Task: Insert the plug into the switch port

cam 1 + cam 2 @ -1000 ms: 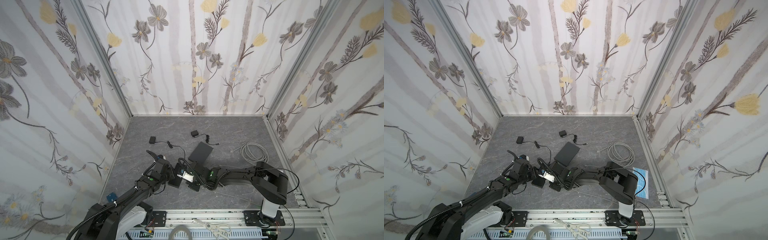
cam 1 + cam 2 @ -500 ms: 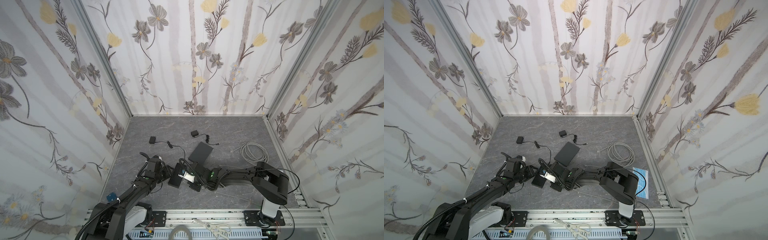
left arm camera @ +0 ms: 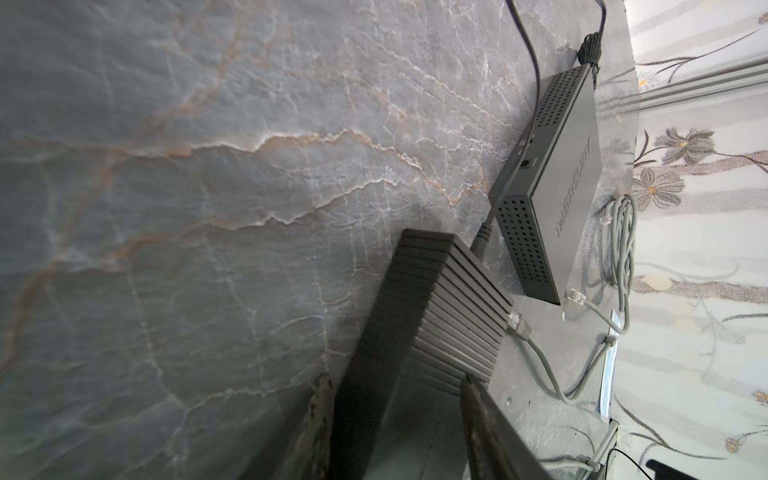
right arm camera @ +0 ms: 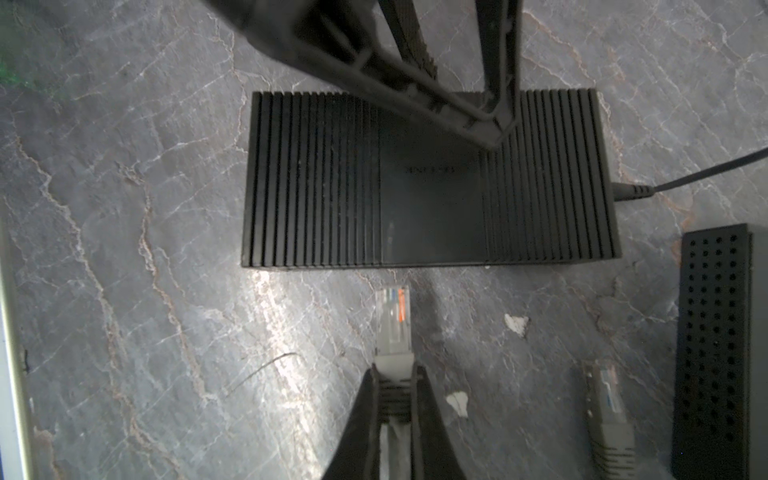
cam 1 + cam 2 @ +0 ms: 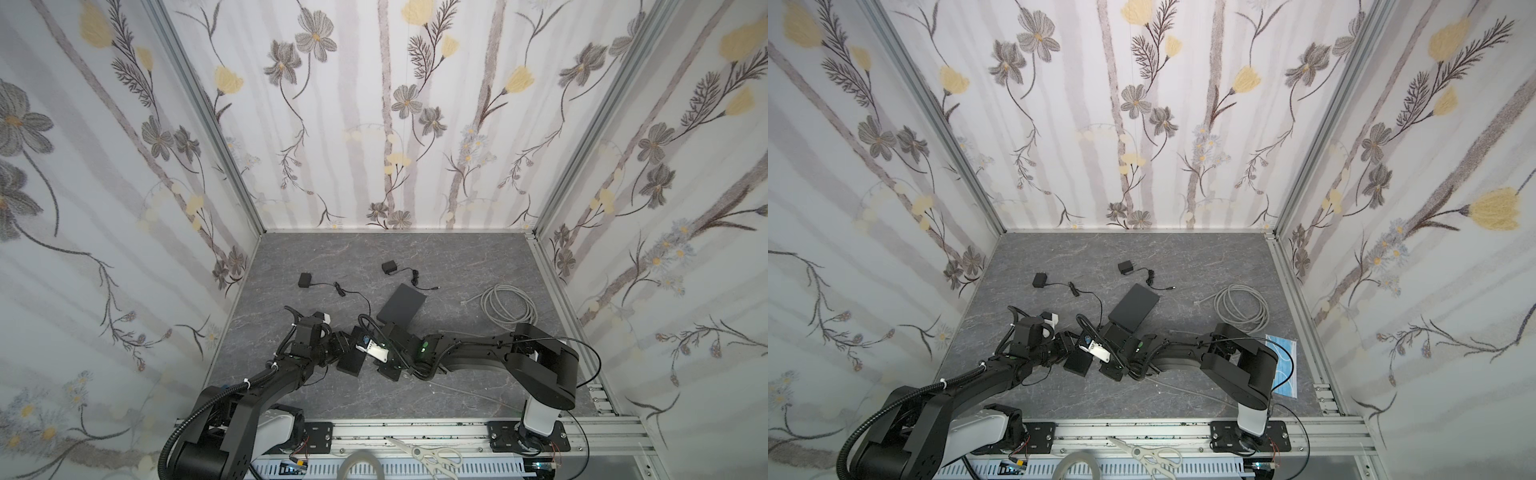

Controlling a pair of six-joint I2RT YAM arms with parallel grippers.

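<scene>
The black ribbed switch (image 4: pixel 415 199) lies flat near the front middle of the table in both top views (image 5: pixel 351 359) (image 5: pixel 1077 361). My right gripper (image 4: pixel 395 374) is shut on the grey boot of the clear plug (image 4: pixel 392 320). The plug points at the switch's near face, a short gap away. My left gripper (image 3: pixel 395 399) is open and straddles the switch's far edge. One of its fingers (image 4: pixel 494 133) lies over the switch's top and the other sits behind the back face. The ports are hidden from every view.
A perforated dark grey box (image 5: pixel 402 305) lies just behind the switch, with a loose second plug (image 4: pixel 609 386) beside it. A power lead (image 4: pixel 648 189) enters the switch's end. A coiled grey cable (image 5: pixel 509 305) lies at the right and two adapters (image 5: pixel 304 279) (image 5: pixel 388 267) at the back.
My left wrist has swung a little to the left and turned over the switch, then moved a little back to the right. The right arm, the plug and the switch have stayed put.
</scene>
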